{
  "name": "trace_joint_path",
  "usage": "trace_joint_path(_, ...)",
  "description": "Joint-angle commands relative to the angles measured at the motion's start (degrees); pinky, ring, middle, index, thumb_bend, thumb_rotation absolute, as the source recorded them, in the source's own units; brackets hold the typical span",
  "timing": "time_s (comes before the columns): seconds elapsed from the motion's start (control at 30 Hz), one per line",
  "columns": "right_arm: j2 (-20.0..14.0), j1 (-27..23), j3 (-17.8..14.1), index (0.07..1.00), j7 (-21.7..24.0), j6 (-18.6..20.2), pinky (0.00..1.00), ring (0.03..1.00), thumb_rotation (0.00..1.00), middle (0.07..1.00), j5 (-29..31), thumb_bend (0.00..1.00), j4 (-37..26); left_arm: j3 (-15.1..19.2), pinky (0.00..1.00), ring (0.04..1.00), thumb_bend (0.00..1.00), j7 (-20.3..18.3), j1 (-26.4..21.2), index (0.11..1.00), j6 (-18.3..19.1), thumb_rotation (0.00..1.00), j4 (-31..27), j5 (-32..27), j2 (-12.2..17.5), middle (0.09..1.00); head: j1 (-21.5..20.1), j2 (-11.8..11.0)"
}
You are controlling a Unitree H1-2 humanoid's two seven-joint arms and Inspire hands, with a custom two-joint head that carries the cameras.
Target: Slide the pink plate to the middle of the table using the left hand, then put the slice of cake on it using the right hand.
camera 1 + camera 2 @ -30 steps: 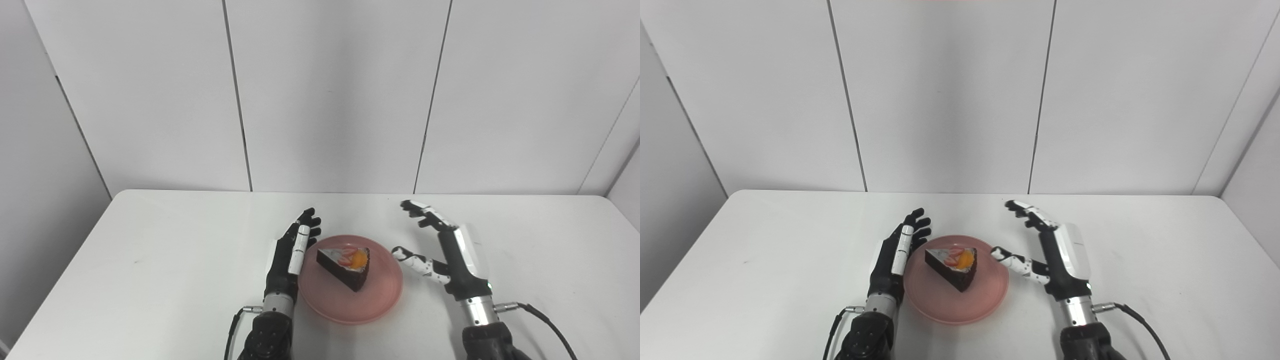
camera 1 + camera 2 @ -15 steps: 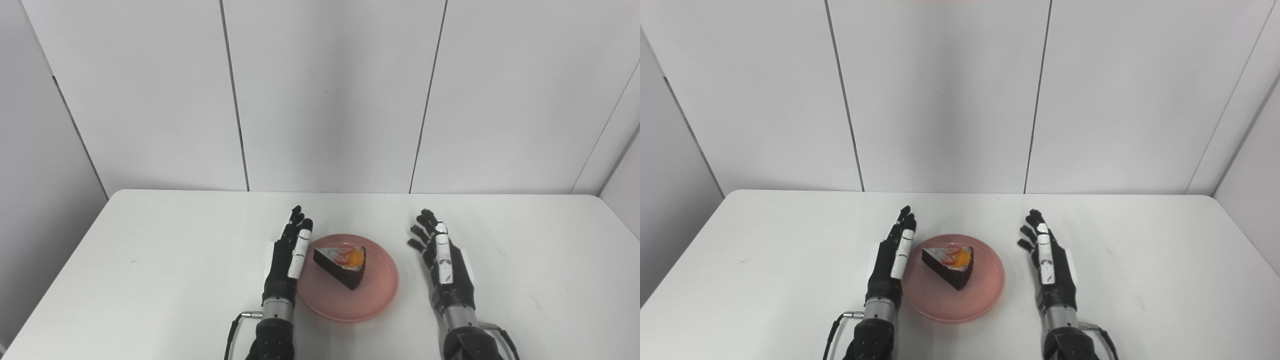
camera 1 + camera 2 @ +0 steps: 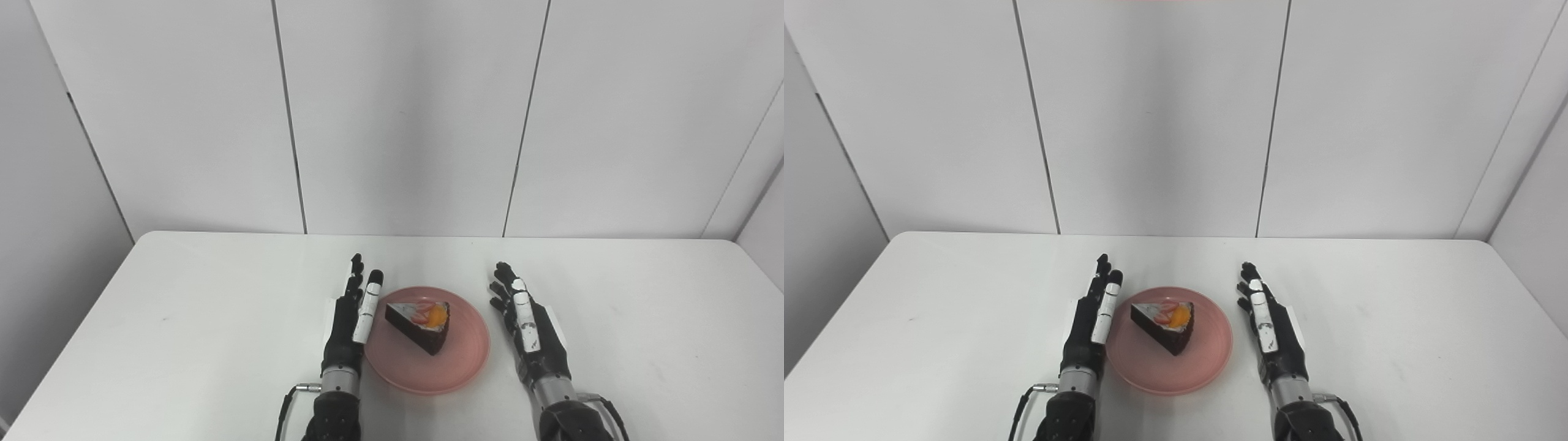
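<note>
The pink plate (image 3: 456, 367) sits on the white table near the middle of its front half. The slice of cake (image 3: 421, 323), dark with white cream and fruit on top, lies on the plate. My left hand (image 3: 350, 318) stands on edge right beside the plate's left rim, fingers straight and together, holding nothing. My right hand (image 3: 530, 331) stands on edge a short way right of the plate, fingers straight, empty. In the right eye view the plate (image 3: 1194, 367) lies between the left hand (image 3: 1092, 321) and the right hand (image 3: 1271, 331).
The white table (image 3: 184, 318) reaches to a grey panelled wall at the back. Cables run from both wrists at the bottom edge. Nothing else stands on the table.
My right hand, spread wide with fingers apart a second ago, has straightened, turned on edge and drawn back beside the plate. My left hand's fingers have straightened. Plate and cake have not moved.
</note>
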Motion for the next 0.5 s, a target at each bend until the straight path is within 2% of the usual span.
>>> trace_joint_path(0.0, 0.03, 1.19, -0.25, 0.903, 0.55, 1.66, 0.94, 0.939, 1.00, 0.943, -0.98, 0.86, 1.23, 0.39, 0.99, 1.000, 0.76, -0.06, 1.07, 1.000, -0.21, 1.00, 1.02, -0.96, -0.16, 1.000, 0.07, 0.08)
trace_joint_path(0.27, 0.73, 0.91, -2.20, 0.892, -0.40, 1.57, 0.92, 0.935, 1.00, 0.935, -1.74, 0.84, 1.71, 0.95, 1.00, 1.000, 0.74, -0.81, 1.02, 0.994, -1.34, 1.00, 0.88, -3.25, -0.14, 1.000, 0.09, 0.15)
trace_joint_path(0.47, 0.89, 0.85, -2.91, 0.895, -0.25, 1.43, 0.93, 0.941, 1.00, 0.938, -2.10, 0.83, 2.09, 0.75, 1.00, 0.991, 0.77, -0.62, 0.54, 0.998, -1.35, 1.00, 1.23, -3.02, 0.58, 1.000, 0.02, 0.04)
